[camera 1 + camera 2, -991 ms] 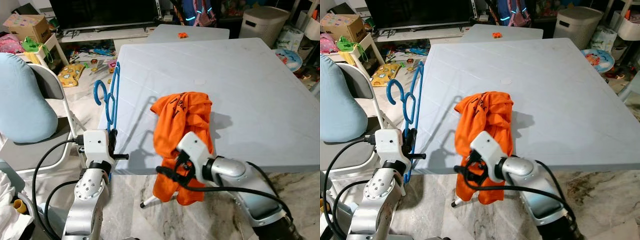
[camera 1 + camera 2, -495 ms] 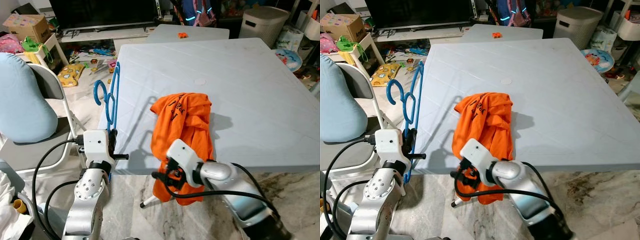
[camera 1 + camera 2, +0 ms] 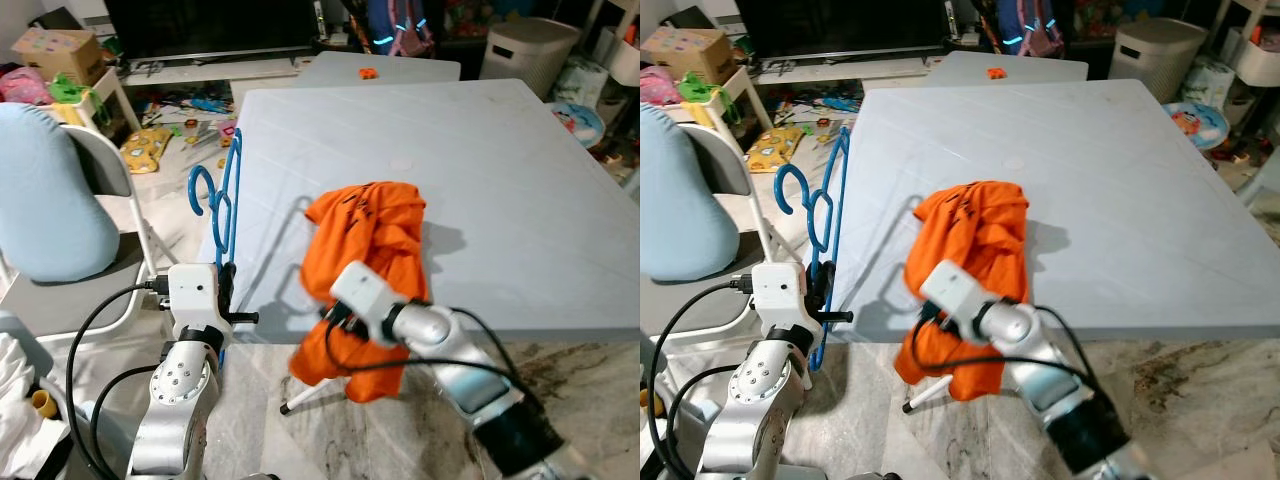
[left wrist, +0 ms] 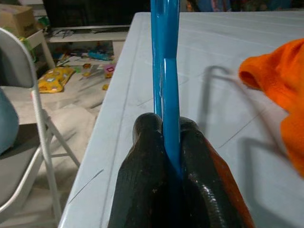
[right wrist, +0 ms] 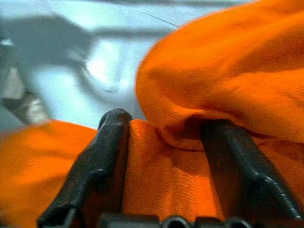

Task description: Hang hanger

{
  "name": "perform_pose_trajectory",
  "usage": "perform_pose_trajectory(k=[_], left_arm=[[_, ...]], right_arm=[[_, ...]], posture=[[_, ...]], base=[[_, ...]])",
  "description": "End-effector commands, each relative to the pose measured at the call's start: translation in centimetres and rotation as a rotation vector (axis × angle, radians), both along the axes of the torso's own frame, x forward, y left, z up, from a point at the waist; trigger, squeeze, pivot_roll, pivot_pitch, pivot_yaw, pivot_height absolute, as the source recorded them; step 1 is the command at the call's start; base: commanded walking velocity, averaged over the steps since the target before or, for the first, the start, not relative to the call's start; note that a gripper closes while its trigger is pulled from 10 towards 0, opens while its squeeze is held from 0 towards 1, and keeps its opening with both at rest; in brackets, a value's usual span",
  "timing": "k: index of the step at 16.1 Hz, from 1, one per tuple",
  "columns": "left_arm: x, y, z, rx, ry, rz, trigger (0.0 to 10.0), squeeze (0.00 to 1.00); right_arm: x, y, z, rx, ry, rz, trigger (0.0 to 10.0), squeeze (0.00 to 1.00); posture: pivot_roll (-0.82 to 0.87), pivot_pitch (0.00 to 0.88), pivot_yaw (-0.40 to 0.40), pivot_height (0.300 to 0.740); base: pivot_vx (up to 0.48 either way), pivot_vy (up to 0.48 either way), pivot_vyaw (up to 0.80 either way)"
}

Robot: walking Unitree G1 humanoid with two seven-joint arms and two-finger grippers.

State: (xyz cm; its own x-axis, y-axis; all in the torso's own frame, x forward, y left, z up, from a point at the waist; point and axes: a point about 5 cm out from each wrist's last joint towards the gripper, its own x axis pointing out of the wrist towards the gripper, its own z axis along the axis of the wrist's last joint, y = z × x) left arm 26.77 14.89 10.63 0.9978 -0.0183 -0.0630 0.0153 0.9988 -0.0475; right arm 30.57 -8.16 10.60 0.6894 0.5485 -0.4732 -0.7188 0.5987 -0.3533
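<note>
Two grips are set, so I judge I am at the step of bringing shirt and hanger together. Off the table's (image 3: 520, 200) left edge, my left gripper (image 4: 165, 142) is clamped on the blue hanger (image 3: 225, 195), which stands upright beside that edge. At the table's near edge my right gripper (image 5: 166, 156) has orange shirt (image 3: 375, 235) cloth bunched between parted fingers; the shirt droops over that edge. Next I should lift the cloth and steer the hanger into its neck.
</note>
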Motion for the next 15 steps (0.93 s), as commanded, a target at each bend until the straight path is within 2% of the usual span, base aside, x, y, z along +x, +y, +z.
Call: perform_pose_trajectory(k=[1, 4, 5, 9, 10, 12, 15], left_arm=[[-0.1, 0.2, 0.1, 0.004, 0.001, 0.013, 10.0, 0.00], [-0.1, 0.3, 0.1, 0.004, 0.003, 0.015, 10.0, 0.00], [-0.2, 0.2, 0.1, 0.004, 0.002, 0.014, 10.0, 0.00], [-0.2, 0.2, 0.1, 0.005, 0.004, 0.016, 10.0, 0.00], [-0.2, 0.1, 0.1, 0.005, 0.003, 0.018, 10.0, 0.00], [-0.2, 0.2, 0.2, 0.007, 0.000, 0.023, 10.0, 0.00], [-0.3, 0.5, 0.3, 0.015, -0.008, 0.045, 10.0, 0.00]], right_arm=[[1.1, -2.5, -0.8, -0.073, -0.013, -0.121, 0.0, 0.00], [2.7, -3.7, -0.6, -0.062, -0.061, -0.223, 0.0, 0.00], [3.8, -4.2, -0.4, -0.018, -0.083, -0.305, 0.0, 0.00], [6.4, -4.4, 0.3, 0.179, -0.042, -0.522, 0.0, 0.00], [7.5, -4.6, 1.4, 0.257, -0.059, -0.625, 0.0, 0.00], [8.9, -4.9, 3.6, 0.359, -0.121, -0.724, 0.0, 0.00], [11.1, -5.2, 10.9, 0.591, -0.365, -0.837, 0.0, 0.00]], posture=[[-0.03, 0.062, 0.045, 0.740], [-0.03, 0.063, 0.048, 0.740], [-0.03, 0.065, 0.046, 0.740], [-0.02, 0.066, 0.040, 0.740], [-0.01, 0.065, 0.037, 0.740], [0.00, 0.064, 0.035, 0.740], [0.02, 0.059, 0.029, 0.740]], base=[[0.000, 0.000, 0.00], [0.000, 0.000, 0.00], [0.000, 0.000, 0.00], [0.000, 0.000, 0.00], [0.000, 0.000, 0.00], [0.000, 0.000, 0.00], [0.000, 0.000, 0.00]])
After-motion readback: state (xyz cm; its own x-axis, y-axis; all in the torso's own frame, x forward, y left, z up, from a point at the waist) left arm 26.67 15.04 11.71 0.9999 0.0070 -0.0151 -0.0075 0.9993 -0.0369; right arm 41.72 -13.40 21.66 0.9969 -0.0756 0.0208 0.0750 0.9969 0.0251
